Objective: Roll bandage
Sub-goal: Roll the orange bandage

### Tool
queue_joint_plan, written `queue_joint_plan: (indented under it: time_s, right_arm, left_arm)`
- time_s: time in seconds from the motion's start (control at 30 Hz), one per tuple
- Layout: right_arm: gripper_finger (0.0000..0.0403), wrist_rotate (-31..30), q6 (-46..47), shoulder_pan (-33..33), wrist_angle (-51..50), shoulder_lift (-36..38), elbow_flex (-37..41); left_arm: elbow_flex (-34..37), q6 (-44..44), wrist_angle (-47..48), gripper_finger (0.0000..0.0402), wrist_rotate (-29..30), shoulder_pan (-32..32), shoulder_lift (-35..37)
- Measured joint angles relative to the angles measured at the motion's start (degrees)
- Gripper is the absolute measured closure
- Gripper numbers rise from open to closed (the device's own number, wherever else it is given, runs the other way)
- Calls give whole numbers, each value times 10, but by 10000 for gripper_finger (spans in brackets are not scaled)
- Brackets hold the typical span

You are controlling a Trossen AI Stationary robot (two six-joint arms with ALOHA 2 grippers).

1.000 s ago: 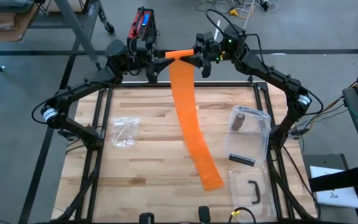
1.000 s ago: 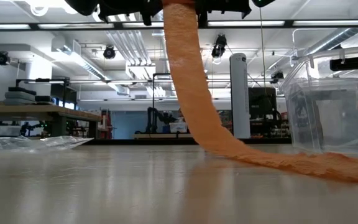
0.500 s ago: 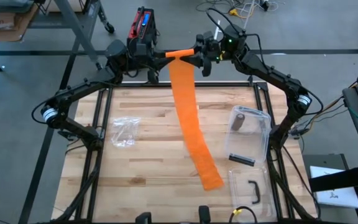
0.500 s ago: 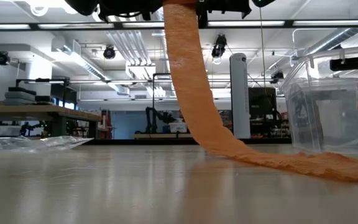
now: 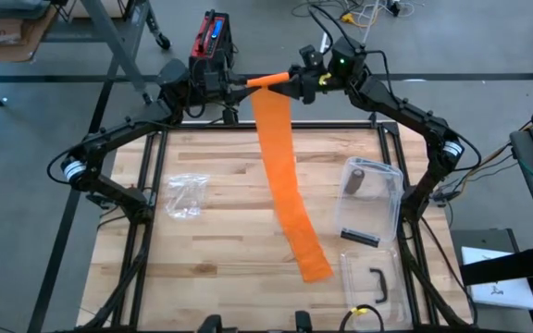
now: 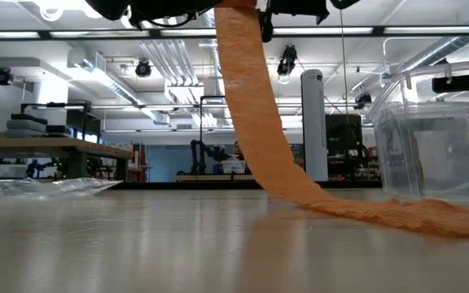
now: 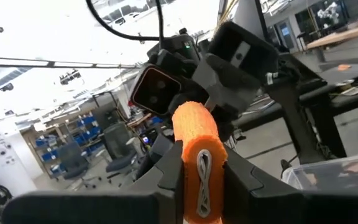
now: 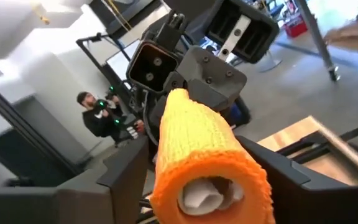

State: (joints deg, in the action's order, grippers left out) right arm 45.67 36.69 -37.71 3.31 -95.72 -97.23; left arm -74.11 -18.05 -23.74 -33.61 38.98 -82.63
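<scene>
Orange, soft, light bandage (image 5: 285, 176) trails from 12 o'clock across the tabletop (image 5: 220, 240), its roll clamped in the left hand (image 5: 232, 85); right hand (image 5: 296, 83) flanks it loosely, so grip the firm roll.

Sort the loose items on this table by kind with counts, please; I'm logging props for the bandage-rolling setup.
Orange bandage: 1
Clear plastic bag: 1
Clear plastic container: 1
Clear container lid: 1
Total: 4
</scene>
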Motion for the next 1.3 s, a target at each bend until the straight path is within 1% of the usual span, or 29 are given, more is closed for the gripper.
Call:
queue_joint_plan:
  time_s: [0.17,0.3,0.4,0.6,0.83,0.97,1.07,1.23,1.3]
  right_arm:
    - [145,0,46,0,-2,0,0]
    - [135,-3,61,0,-5,0,0]
    - [133,-3,70,0,-4,0,0]
    - [141,-3,69,0,-1,0,0]
    - [157,-4,50,0,1,0,0]
    - [165,-6,11,0,4,0,0]
    - [170,-6,-16,0,6,0,0]
    - [176,-6,-13,0,18,0,0]
    - [175,-6,-7,0,25,0,0]
  left_arm:
    - [0,-74,25,344,1,0,0]
    - [0,-142,47,338,0,0,0]
    - [0,-160,48,334,0,0,0]
    - [0,-163,40,339,0,0,0]
    - [0,-134,23,340,2,0,0]
    - [0,-78,7,337,4,1,1]
    - [0,-31,-4,343,4,7,4]
    - [0,-15,-6,354,2,10,12]
    - [0,6,-9,354,2,10,13]
